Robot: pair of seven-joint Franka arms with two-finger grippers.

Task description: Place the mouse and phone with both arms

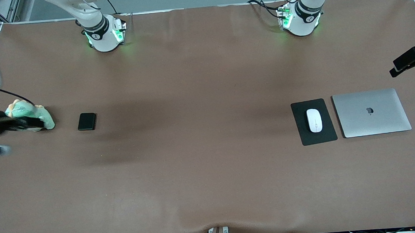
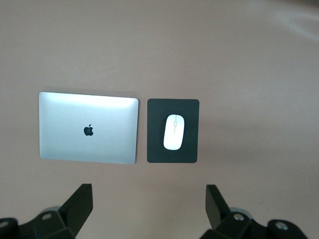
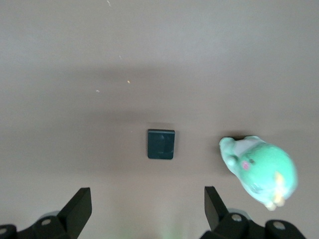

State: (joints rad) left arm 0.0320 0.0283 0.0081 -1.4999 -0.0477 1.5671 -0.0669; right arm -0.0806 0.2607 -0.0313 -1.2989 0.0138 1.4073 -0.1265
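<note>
Your left gripper (image 2: pixel 147 211) wide open, empty, high over mouse (image 2: pixel 173 132) on pad (image 2: pixel 155 149); right gripper (image 3: pixel 147 211) likewise above phone (image 3: pixel 161 144) beside plush (image 3: pixel 261 170).

My brown counter (image 1: pixel 211 174) carries a closed silver laptop (image 1: pixel 371 112) just beside a black mouse pad (image 1: pixel 302 133) toward my left arm's end, and the phone (image 1: pixel 86 121) near a green plush toy (image 1: pixel 47 118) toward my right arm's end.

Laptop (image 1: pixel 371 112) crowds the mouse pad (image 1: pixel 313 122); plush toy (image 1: pixel 30 115) sits near the phone (image 1: pixel 87 121).
</note>
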